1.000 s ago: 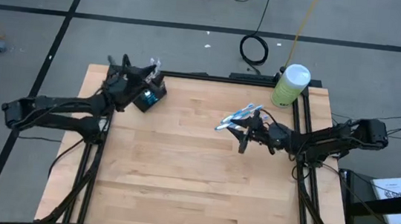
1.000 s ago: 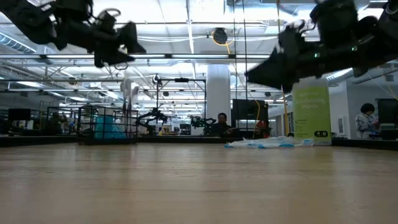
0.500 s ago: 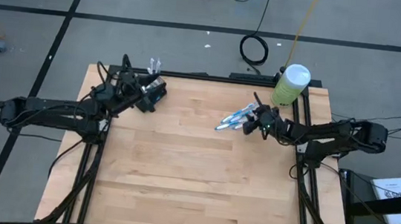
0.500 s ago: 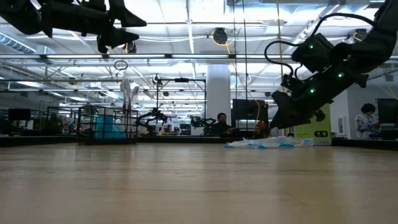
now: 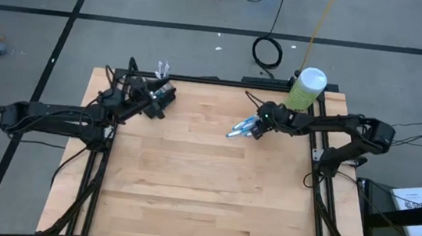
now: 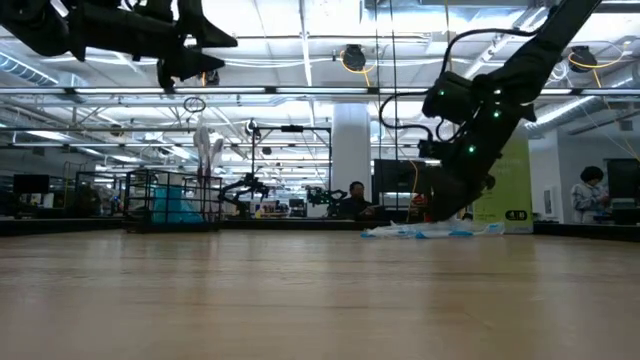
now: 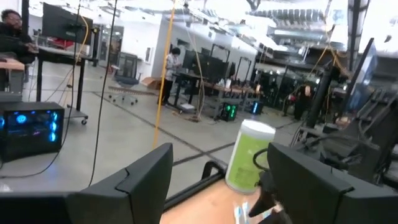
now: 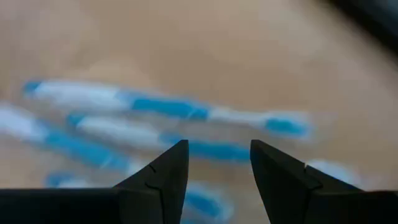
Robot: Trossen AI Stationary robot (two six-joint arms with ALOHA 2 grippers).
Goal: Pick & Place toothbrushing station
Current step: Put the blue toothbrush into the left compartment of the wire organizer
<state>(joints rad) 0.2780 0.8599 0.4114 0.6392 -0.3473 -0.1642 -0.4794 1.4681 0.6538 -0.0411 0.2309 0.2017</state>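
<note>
Tabletop toothbrushes (image 8: pixel 155 124) beneath right pincer (image 8: pixel 214 165)

Blue-and-white toothbrushes (image 5: pixel 241 127) lie heaped flat; the mesh holder (image 5: pixel 159 101) stands well apart.

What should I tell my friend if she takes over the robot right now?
Right gripper: open, low over the pile of toothbrushes, holding nothing.
Left gripper: open, up in the air near the table's far left corner, above the mesh cup holder.
Done: a couple of brushes seem to stand in the holder.
Left: grab each brush from the pile and put it in the holder.
</note>
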